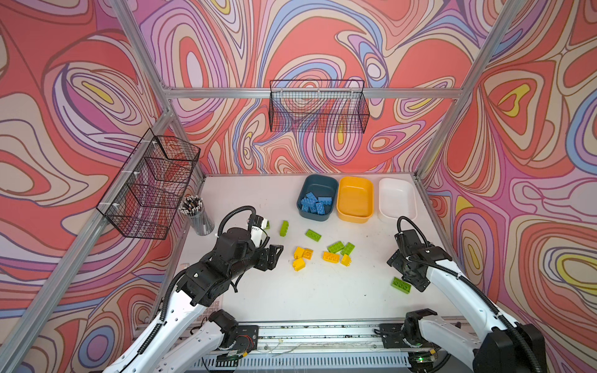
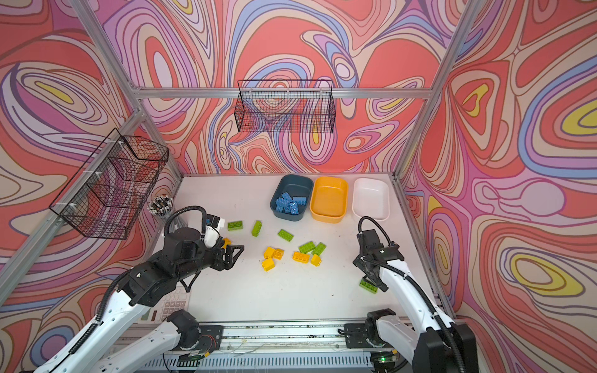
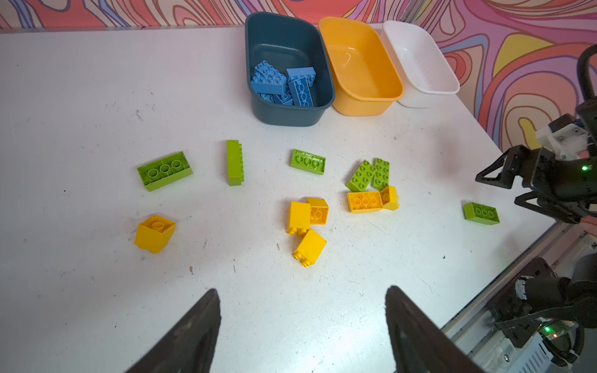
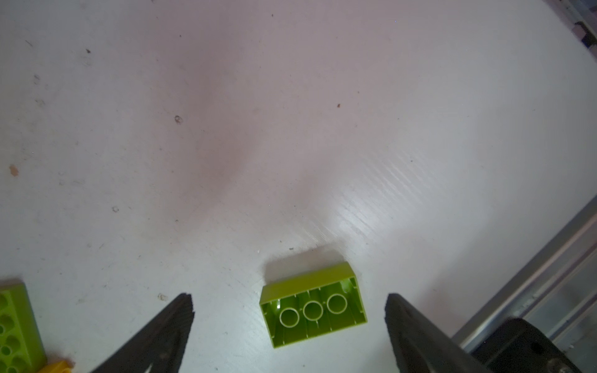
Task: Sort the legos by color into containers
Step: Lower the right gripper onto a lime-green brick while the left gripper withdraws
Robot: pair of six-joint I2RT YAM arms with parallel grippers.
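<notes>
Tbl (image 1: 307,290) — R gripper (image 4: 288,296) over grn lego (image 4: 313,306).

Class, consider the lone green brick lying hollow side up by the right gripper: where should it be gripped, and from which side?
Probably from straight above, closing on the two short end walls of the green brick. It lies flat, hollow side up, apart from other bricks, and the open right gripper has a jaw off each end, wide enough to span it.

Blue legos (image 1: 315,202) in teal tub (image 1: 319,182); green legos (image 1: 313,235), yellow legos (image 1: 331,257) loose outside.
</notes>
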